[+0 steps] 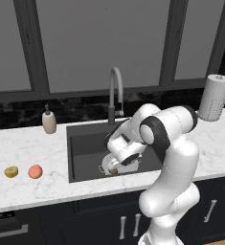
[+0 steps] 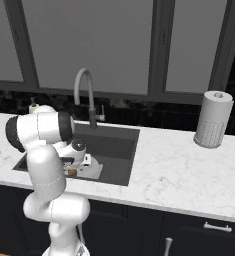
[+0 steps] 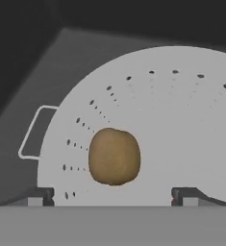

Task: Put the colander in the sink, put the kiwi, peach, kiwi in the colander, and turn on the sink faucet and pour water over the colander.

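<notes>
A white robot arm reaches down into a dark sink (image 1: 80,153) set in a white marble counter (image 1: 28,153). Its gripper (image 3: 113,196) hangs just above a pale colander (image 3: 182,139) that sits on the sink floor. In the hand view, the two dark fingertips (image 3: 37,196) stand wide apart at the bottom edge, with nothing between them.

A brown kiwi (image 3: 114,156) lies inside the colander, directly ahead of the open fingers and centred between them, clear of both. Small holes dot the colander wall around the fruit, and one thin wire handle (image 3: 30,132) sticks out to the left in that view.

From the left base camera, the arm's wrist covers most of the colander (image 1: 128,167); the kiwi (image 1: 113,171) peeks out just below the hand. From the right base camera, the kiwi (image 2: 72,172) shows as a small brown dot under the hand, in the sink (image 2: 119,145).

A grey gooseneck faucet (image 1: 115,91) rises behind the sink. On the counter left of the sink, well apart from the gripper, lie a peach (image 1: 35,171) and, just beside it, a second, yellowish kiwi (image 1: 11,171). A beige soap bottle (image 1: 49,121) stands near the back wall, and a paper towel roll (image 1: 214,98) stands at the far right.
</notes>
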Controlling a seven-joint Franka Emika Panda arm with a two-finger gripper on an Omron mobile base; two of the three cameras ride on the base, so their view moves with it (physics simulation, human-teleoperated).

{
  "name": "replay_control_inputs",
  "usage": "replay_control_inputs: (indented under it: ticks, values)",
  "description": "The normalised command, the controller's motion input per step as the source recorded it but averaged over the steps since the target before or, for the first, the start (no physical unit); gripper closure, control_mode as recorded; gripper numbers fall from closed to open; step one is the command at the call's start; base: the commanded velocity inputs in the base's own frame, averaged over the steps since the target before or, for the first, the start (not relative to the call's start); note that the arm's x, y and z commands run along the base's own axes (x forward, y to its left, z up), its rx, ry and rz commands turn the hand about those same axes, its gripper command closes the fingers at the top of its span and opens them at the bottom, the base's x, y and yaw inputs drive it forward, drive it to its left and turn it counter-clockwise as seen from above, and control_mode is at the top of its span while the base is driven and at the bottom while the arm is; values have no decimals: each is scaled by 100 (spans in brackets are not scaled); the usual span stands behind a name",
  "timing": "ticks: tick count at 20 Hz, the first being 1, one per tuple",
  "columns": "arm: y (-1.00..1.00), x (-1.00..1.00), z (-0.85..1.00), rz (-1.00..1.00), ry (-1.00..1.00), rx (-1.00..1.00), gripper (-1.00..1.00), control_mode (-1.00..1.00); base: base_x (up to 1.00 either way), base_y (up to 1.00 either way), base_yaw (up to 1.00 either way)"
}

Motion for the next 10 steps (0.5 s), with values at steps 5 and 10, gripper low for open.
replay_control_inputs:
  ticks: [5, 10]
  values:
    - [-23, -1, 100, -3, -14, 4, -100, -100, 0, 0, 0]
    - [-26, -18, 100, -1, -3, 2, -100, -100, 0, 0, 0]
